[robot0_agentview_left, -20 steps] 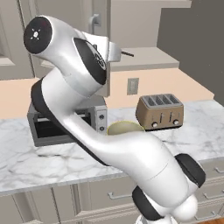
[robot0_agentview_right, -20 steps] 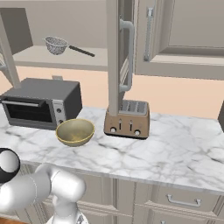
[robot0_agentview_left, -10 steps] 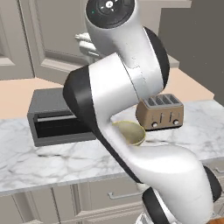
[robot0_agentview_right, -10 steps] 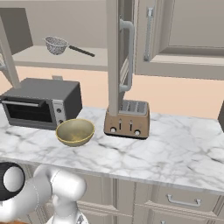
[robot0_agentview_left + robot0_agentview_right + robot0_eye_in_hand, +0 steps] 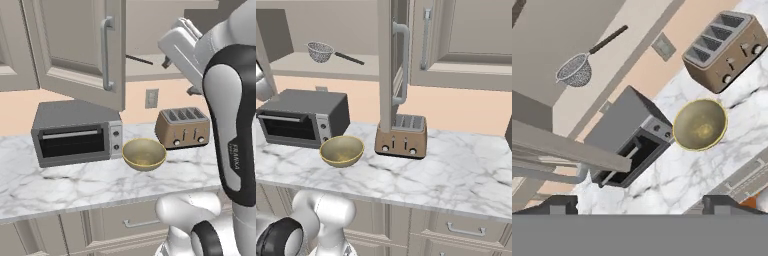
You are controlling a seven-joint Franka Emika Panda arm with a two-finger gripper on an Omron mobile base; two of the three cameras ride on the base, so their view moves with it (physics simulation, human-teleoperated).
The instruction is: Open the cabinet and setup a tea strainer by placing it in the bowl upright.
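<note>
Ahead of the gripper (image 5: 640, 202), whose fingers are spread wide on nothing, the tea strainer (image 5: 575, 70) is seen lying on the open cabinet (image 5: 391, 65) shelf; the bowl (image 5: 700, 124) is set clear on the counter (image 5: 466, 170) beside the toaster (image 5: 724, 49).

My views are evenly, softly lit, with no glare; no shadows sit under the bowl (image 5: 341, 150) on the tabletop (image 5: 456, 170). Everything renders slightly blurry.
</note>
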